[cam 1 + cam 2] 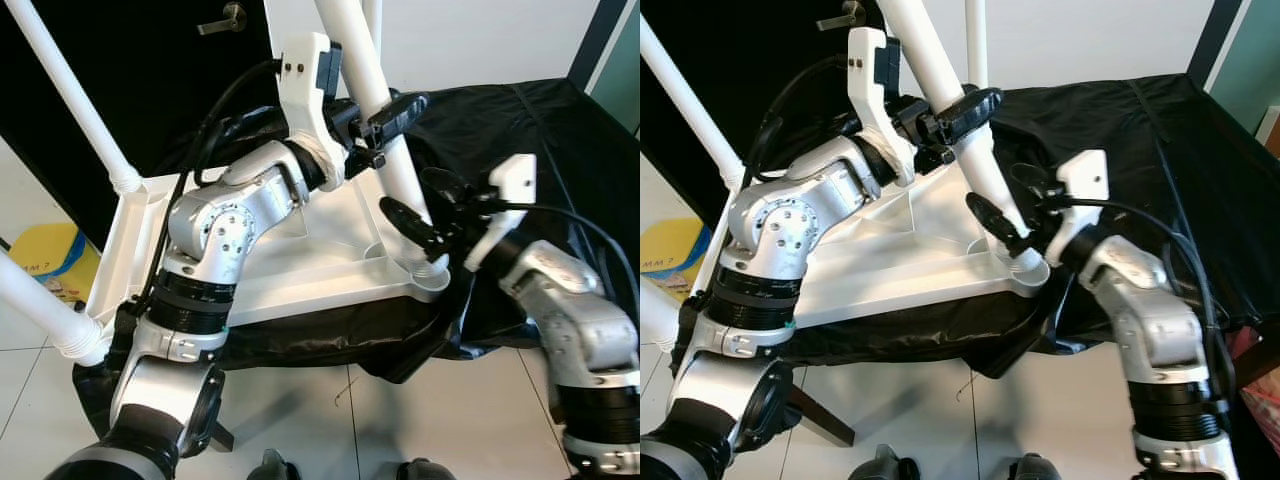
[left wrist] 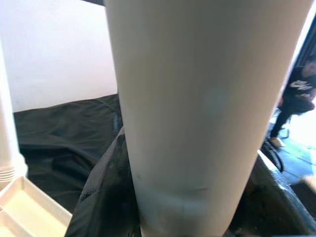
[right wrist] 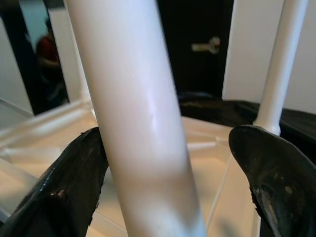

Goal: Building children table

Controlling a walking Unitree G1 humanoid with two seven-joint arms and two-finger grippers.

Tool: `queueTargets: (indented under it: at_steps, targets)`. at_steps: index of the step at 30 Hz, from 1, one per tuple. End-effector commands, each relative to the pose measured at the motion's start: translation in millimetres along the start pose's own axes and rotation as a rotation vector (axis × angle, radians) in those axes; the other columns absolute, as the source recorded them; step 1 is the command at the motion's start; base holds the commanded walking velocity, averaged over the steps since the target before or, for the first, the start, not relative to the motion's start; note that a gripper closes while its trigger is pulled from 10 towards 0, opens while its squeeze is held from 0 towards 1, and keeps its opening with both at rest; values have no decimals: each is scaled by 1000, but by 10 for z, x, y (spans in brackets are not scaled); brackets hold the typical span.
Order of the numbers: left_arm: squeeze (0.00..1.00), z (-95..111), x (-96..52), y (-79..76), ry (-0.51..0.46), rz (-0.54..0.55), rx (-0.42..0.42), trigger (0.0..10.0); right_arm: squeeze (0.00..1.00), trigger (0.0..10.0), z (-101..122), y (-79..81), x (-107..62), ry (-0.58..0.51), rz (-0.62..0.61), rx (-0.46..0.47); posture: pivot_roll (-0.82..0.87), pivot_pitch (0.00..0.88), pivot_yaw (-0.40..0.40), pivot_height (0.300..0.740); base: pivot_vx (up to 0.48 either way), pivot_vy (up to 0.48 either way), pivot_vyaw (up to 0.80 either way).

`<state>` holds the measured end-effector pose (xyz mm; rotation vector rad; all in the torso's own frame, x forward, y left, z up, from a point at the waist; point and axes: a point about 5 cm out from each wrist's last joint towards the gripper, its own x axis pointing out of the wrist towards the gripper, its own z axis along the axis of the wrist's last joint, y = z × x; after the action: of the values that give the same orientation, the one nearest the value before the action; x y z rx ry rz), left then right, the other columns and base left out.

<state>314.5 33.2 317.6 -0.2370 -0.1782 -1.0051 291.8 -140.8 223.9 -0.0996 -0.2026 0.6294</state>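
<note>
**op_remote:** So, the tabletop (image 1: 300, 270) was lying upside down on a black cloth (image 1: 500, 140), legs pointing up, and I was on the near-right leg (image 1: 385, 140). The left gripper (image 1: 385, 125) was clamped on the leg about halfway up. The right gripper (image 1: 425, 215) was down low, just above where the leg meets the corner socket (image 1: 432, 275), fingers apart on either side of the leg. In the right wrist cam one pad (image 3: 69, 182) was touching the leg, and the other (image 3: 276, 168) stood well off it.

**tinkerbox:** How did that leg handle? Looks like plastic tube.

**op_remote:** My guess was light, stiff and hollow, but smooth and glossy, so slippery under hard pads. If it threads in, twisting would make it slide in the grip. I figured low near the socket was the best place to hold, since less lever means less wobble. The top hand mostly kept it straight.

**tinkerbox:** Other legs in?

**op_remote:** Three more stood in their corners; couldn't tell how tight.
</note>
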Motion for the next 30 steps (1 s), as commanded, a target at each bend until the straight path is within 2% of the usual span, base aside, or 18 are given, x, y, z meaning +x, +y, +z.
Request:
queueTargets:
  at_steps: [1, 2, 3, 7, 12, 16, 22, 30]
  targets:
    - [0, 37, 43, -9, -5, 28, 61, 10000, 694, 10000, -35, 52, 72, 22, -23, -35, -119, 56, 71, 740, 0, 0, 0]
    - [0, 36, 49, -10, -5, 37, 78, 10000, 694, 10000, -49, 66, 89, 32, -31, -40, -119, 56, 71, 740, 0, 0, 0]
    - [0, 41, 59, -24, -16, 37, 83, 10000, 0, 10000, -72, 80, 121, 43, -51, -49, -118, 57, 71, 740, 0, 0, 0]
    - [0, 52, 76, -60, -37, 29, 95, 10000, 0, 10000, -94, 99, 171, 42, -88, -65, -117, 57, 71, 740, 0, 0, 0]
    - [0, 43, 134, -87, -47, 64, 90, 10000, 0, 10000, -161, 123, 264, 81, -157, -17, -109, 58, 68, 740, 0, 0, 0]
    - [0, 15, 202, -128, -42, 82, 125, 10000, 0, 10000, -163, 186, 385, 79, -233, -94, -106, 59, 67, 740, 0, 0, 0]
    - [0, 11, 237, -149, -45, 85, 129, 10000, 0, 10000, -209, 228, 448, 97, -306, -122, -101, 61, 66, 740, 0, 0, 0]
    - [0, -2, 249, -175, -42, 77, 133, 10000, 0, 10000, -254, 256, 470, 126, -323, -131, -99, 61, 68, 740, 0, 0, 0]
